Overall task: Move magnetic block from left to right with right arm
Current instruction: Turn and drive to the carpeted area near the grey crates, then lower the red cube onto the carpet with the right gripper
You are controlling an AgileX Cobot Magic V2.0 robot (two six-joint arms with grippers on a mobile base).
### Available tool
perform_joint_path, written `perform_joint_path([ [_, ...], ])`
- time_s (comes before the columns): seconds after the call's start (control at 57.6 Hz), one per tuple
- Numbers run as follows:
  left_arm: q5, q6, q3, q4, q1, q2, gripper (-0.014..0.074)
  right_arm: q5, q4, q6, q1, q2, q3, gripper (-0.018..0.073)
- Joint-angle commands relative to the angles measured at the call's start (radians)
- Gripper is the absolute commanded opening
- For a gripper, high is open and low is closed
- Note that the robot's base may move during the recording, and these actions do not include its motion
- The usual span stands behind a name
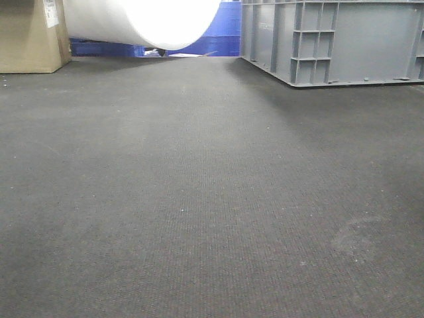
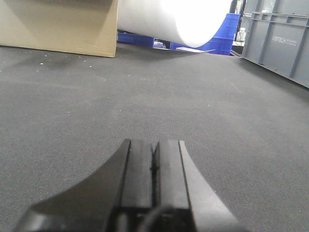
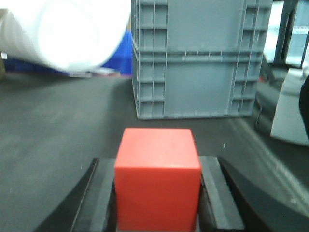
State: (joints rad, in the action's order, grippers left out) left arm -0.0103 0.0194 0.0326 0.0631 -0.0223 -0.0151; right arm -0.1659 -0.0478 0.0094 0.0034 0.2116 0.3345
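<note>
A bright-red magnetic block (image 3: pixel 157 176) fills the space between the two black fingers of my right gripper (image 3: pixel 157 166) in the right wrist view; the gripper is shut on it, one finger pressed to each side. The left wrist view has my left gripper (image 2: pixel 154 145) shut with nothing in it, its fingers together well above the dark grey mat (image 2: pixel 145 96). Neither gripper nor the block appears in the exterior front view, which holds only the mat (image 1: pixel 199 199) and the things at its back.
A grey plastic crate (image 3: pixel 195 58) stands ahead of the right gripper; it is at the back right in the front view (image 1: pixel 331 40). A white roll (image 1: pixel 149 20), a cardboard box (image 1: pixel 30 33) and blue crates (image 1: pixel 218 33) line the far edge.
</note>
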Motion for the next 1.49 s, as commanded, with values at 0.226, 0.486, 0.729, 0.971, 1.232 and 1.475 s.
perform_joint_path([
  [0.226,0.092,0.004,0.007,0.007,0.001,-0.007,-0.0117,-0.291,0.01,0.008,-0.005,0.372,0.337,0.0294],
  [0.486,0.092,0.004,0.007,0.007,0.001,-0.007,-0.0117,-0.477,0.031,0.153,0.159,0.66,0.499,0.0294],
  [0.729,0.092,0.004,0.007,0.007,0.001,-0.007,-0.0117,-0.526,0.039,0.378,0.367,0.901,0.581,0.0294],
  [0.971,0.092,0.004,0.007,0.007,0.001,-0.007,-0.0117,-0.662,0.069,0.65,0.534,1.153,0.733,0.0294],
  [1.232,0.092,0.004,0.007,0.007,0.001,-0.007,-0.0117,-0.823,0.092,0.802,0.7,1.391,0.962,0.0294],
  [1.475,0.092,0.004,0.007,0.007,0.001,-0.007,-0.0117,-0.887,0.091,0.81,0.799,1.551,1.115,0.0294],
])
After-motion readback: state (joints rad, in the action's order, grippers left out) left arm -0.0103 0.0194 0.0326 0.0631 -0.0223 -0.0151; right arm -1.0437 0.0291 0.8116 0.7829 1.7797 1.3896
